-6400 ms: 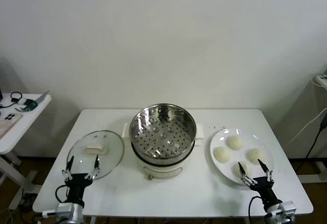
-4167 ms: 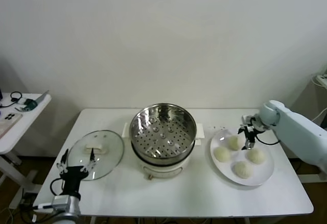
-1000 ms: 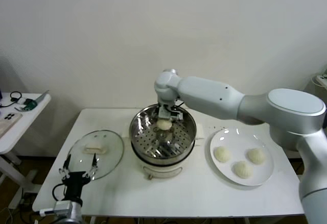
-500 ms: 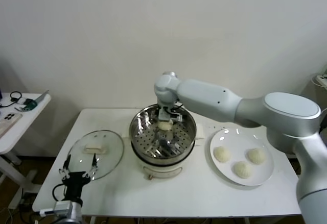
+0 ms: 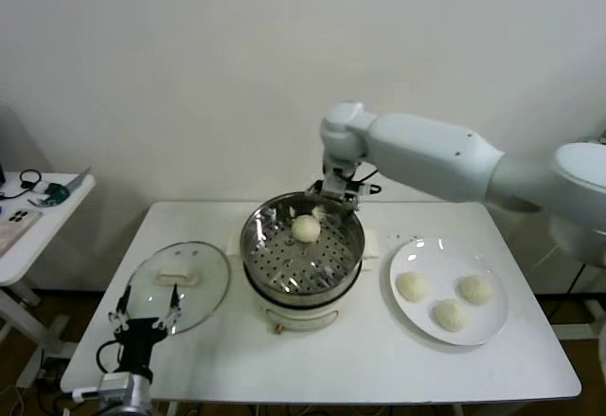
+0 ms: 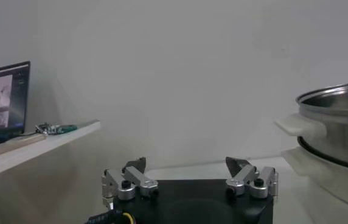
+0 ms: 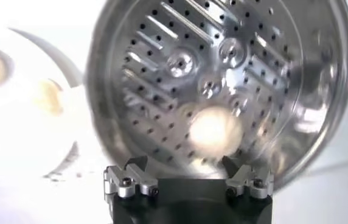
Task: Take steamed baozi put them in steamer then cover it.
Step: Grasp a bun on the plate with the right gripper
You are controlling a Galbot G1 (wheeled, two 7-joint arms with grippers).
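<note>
The steamer stands mid-table. One baozi lies on its perforated tray near the back; it also shows in the right wrist view. Three more baozi lie on the white plate to the right. My right gripper is open and empty, above the steamer's back rim, just beyond the bun. The glass cover lies flat on the table left of the steamer. My left gripper is open and parked at the table's front left, by the cover's near edge.
A small side table with cables and small items stands at the far left. The steamer's cream base and handle show at the side of the left wrist view. A wall runs behind the table.
My right gripper let the baozi go onto the tray and rose up and back to the right, over the steamer's rim. The left arm has not moved.
</note>
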